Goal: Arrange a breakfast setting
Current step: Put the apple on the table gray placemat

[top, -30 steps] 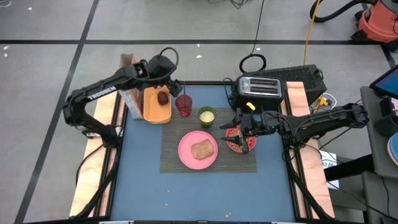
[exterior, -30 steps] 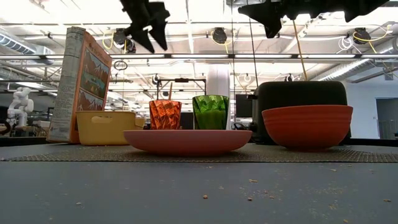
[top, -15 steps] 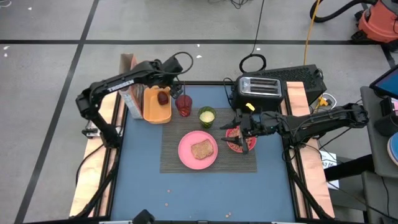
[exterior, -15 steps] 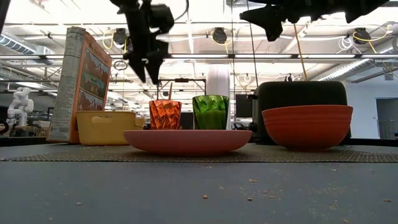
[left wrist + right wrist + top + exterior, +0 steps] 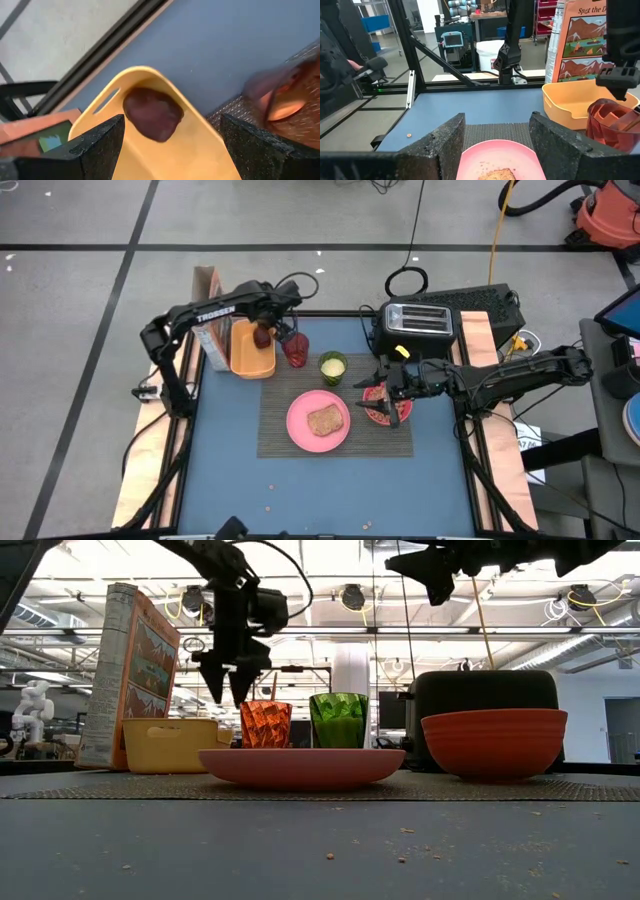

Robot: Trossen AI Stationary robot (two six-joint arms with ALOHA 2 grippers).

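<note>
Dark woven placemat (image 5: 335, 420) lies mid-frame in the high view on the blue table (image 5: 230, 470). The broad lower band of the table is bare apart from scattered crumbs. A narrow blue strip runs down the mat's left side.

On the mat: 1 flat pink plate (image 5: 318, 421) at centre, carrying 1 brown toast slice (image 5: 323, 420). 1 pink-red bowl (image 5: 385, 404) sits at the mat's right edge, close beside the plate. 1 small green cup (image 5: 333, 367) stands at the mat's upper edge, 1 red tumbler (image 5: 295, 350) just up-left of it.

Up-left of the mat: 1 yellow bin (image 5: 251, 352), holding 1 dark-red fruit (image 5: 262, 336) at its upper end. 1 cereal box (image 5: 211, 330) stands against the bin's left side, at the table's left rail. 1 black toaster (image 5: 417, 323) sits in the upper right corner, tight to the back edge.

Left gripper (image 5: 277, 332) hangs above the bin, fingers spread wide and empty. In the left wrist view the fruit (image 5: 153, 113) shows between the two fingers (image 5: 95, 145), untouched. In the low view the fingertips point down just above the tumbler (image 5: 265, 724) rim height.

Right gripper (image 5: 380, 387) hovers over the bowl, fingers parted, holding nothing. High in the low view, well clear of the bowl (image 5: 494, 743).
</note>
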